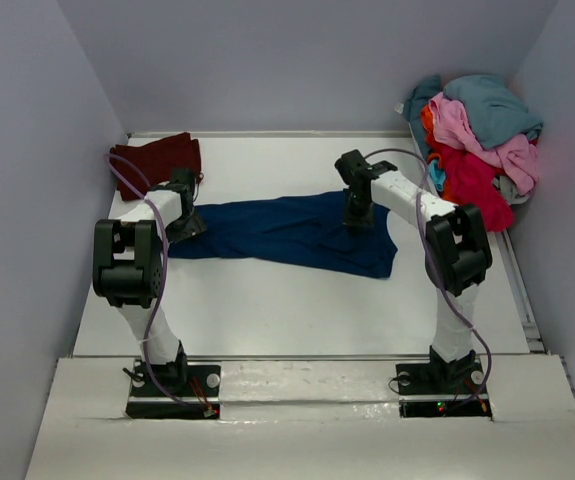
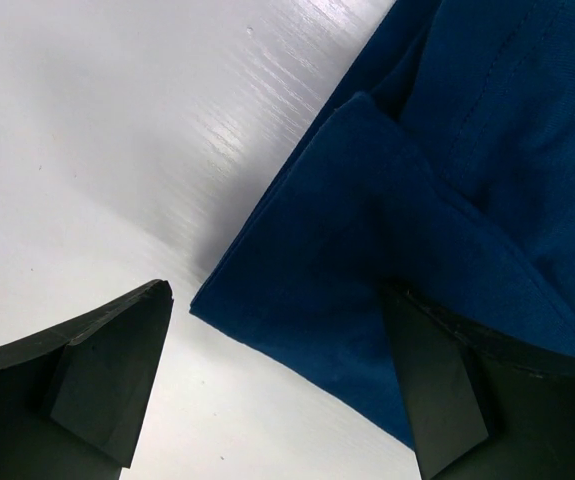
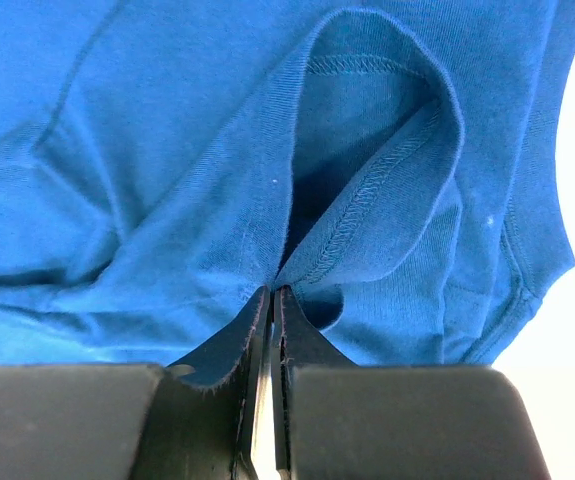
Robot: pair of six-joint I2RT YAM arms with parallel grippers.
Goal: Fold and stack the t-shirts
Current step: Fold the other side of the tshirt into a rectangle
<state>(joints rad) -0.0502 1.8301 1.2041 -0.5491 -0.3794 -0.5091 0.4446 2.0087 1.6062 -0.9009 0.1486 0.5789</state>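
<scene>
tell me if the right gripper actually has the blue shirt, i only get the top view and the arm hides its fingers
Observer: Yes. The right wrist view shows the right gripper shut on a pinched-up fold of the blue t-shirt.
Operator: ok and the left one, gripping anything
Observer: No. In the left wrist view the left gripper is open, with the shirt's corner lying between its fingers, unclamped, on the white table.
Operator: what part did the right grab
Observer: Cloth right beside a stitched hem opening. It could be a sleeve or the neck; I cannot tell which.
</scene>
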